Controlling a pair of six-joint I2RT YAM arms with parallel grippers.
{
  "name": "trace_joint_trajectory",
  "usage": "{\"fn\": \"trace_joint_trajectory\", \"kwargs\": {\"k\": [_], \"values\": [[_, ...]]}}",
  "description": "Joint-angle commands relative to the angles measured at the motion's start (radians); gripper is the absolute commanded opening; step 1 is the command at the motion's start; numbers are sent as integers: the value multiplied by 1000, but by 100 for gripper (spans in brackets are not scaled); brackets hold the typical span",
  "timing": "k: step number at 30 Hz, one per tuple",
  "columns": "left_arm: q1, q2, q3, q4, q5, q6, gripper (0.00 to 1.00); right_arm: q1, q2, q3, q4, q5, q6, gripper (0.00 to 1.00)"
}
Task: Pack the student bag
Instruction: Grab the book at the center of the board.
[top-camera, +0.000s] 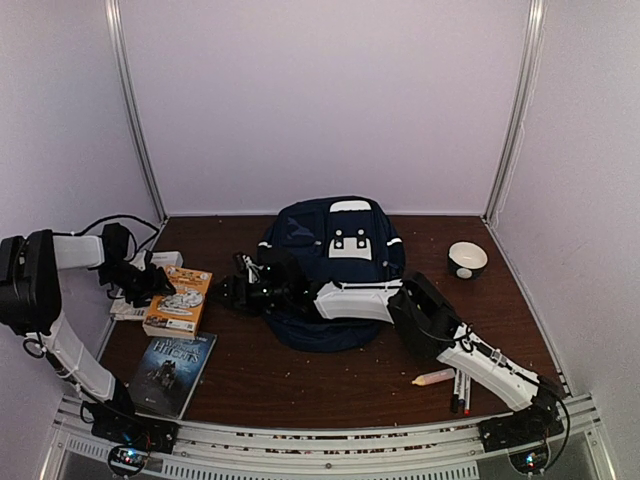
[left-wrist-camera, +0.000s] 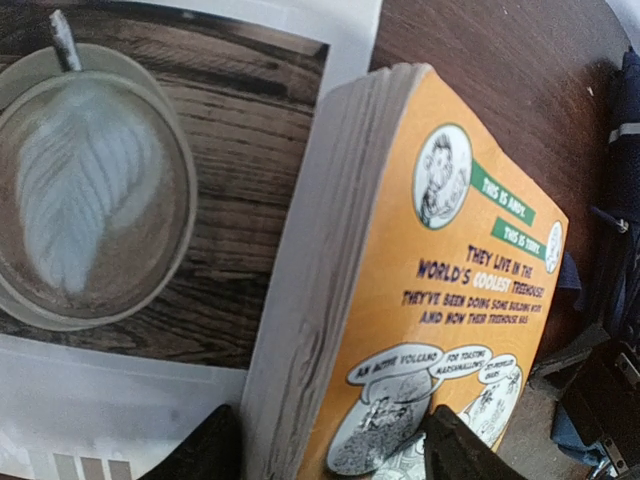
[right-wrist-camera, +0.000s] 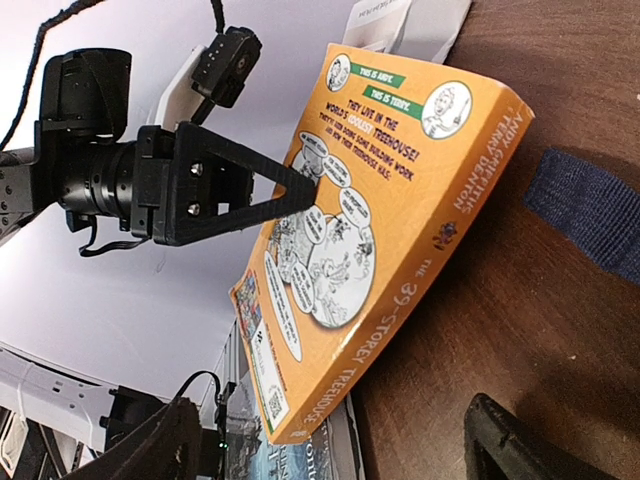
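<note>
The navy student bag (top-camera: 300, 228) is lying near the middle of the brown table (top-camera: 300, 380), its top end pointing towards the back wall. Whether its mouth is open cannot be made out from above. The right arm is lying across the bag's near half, and the right gripper (right-wrist-camera: 333, 430) is hanging wide open and empty just beside an orange paperback (top-camera: 180, 300) (a children's treehouse story, judging by its cover). The left gripper (left-wrist-camera: 335, 445) is straddling the paperback's page-edge side, the side away from the bag, with one finger resting on the cover. Whether it is truly pinching the book is not clear.

A dark book (top-camera: 172, 368) is lying just beside the paperback, nearer the arm bases, and a magazine (left-wrist-camera: 120, 200) showing a coffee cup is sitting underneath the paperback. On the right, a small white bowl (top-camera: 467, 260) is standing well apart from the bag, and some markers (top-camera: 460, 390) are lying by the right arm.

Packing appears to be barely under way. Nothing is showing inside the bag, and the books, magazine and markers are all sitting outside it.
</note>
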Motion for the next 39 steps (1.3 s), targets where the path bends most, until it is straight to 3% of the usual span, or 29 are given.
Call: {"fn": "trace_joint_trajectory", "kwargs": {"k": [1,7,15,21,28,34,39], "values": [[-33,41,-47,11,94,-3,62,-5,45,20,32,2,49,91],[-40,8,-80,25,204,-11,62,-13,56,13,49,4,82,90],[-87,-31,-149,24,212,-31,59,-14,58,16,28,6,89,89],[-111,-81,-166,-1,187,-69,57,-18,38,-17,63,-51,115,82],[-111,-159,-116,-91,31,-93,70,-20,-21,0,-209,-42,-23,79],[-111,-64,-101,-76,30,-129,74,-20,-71,-40,-338,-8,-61,79],[-111,-47,-136,30,134,-147,70,-19,-84,-77,-314,-15,-43,79]]}}
